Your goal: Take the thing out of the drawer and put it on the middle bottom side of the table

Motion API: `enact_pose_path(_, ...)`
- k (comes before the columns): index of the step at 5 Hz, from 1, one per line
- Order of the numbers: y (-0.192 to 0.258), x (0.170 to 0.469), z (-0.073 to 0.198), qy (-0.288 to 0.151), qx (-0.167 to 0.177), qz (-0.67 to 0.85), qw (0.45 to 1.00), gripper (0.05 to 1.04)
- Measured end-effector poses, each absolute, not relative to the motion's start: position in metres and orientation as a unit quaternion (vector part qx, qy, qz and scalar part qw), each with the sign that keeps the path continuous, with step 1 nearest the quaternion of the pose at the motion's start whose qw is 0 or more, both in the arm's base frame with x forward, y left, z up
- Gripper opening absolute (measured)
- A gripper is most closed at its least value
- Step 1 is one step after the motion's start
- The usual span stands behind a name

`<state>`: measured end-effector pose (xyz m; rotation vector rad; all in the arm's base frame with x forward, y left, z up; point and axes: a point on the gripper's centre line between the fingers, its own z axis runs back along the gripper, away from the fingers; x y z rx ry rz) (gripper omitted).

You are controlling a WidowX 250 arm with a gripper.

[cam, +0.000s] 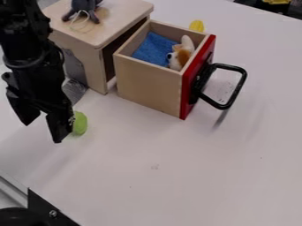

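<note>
Your black two-finger gripper [41, 120] hangs with fingers apart, likely to straddle the toy; the red-fronted wooden drawer [147, 90] stands open, presumably for access from above; inside lies what looks like a white-and-brown plush dog [183, 54].

Robotics laboratory or similar test space, identified by a black robot arm [29, 57] over a white counter [183, 176]. Toy-scale items lie within its reach: a wooden cabinet [85, 70], its open drawer [147, 90] and a plush dog [182, 55] inside. A metal rail [12, 187] and a bolted black bracket [50, 209], lower left, suggest rig hardware. The room's exact type cannot be determined.
</note>
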<state>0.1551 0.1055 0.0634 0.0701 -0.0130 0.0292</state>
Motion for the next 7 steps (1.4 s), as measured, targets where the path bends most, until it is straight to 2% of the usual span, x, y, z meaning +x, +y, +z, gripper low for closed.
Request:
enact_pose_path(1, 0.104, 0.152, 0.060, 0.001, 0.030, 0.015, 0.999, 0.999)
enact_pose_path(2, 0.095, 0.181, 0.068, 0.002, 0.027, 0.017, 0.999, 0.999)
enact_pose_path(4, 0.065, 0.270, 0.091, 0.009, 0.031, 0.055, 0.998, 0.999)
enact_pose_path(6, 0.026, 0.360, 0.124, -0.030, 0.017, 0.028, 0.999, 0.999)
enact_pose_path(7, 0.013, 0.376, 0.124, -0.025, 0.007, 0.024, 0.999, 0.999)
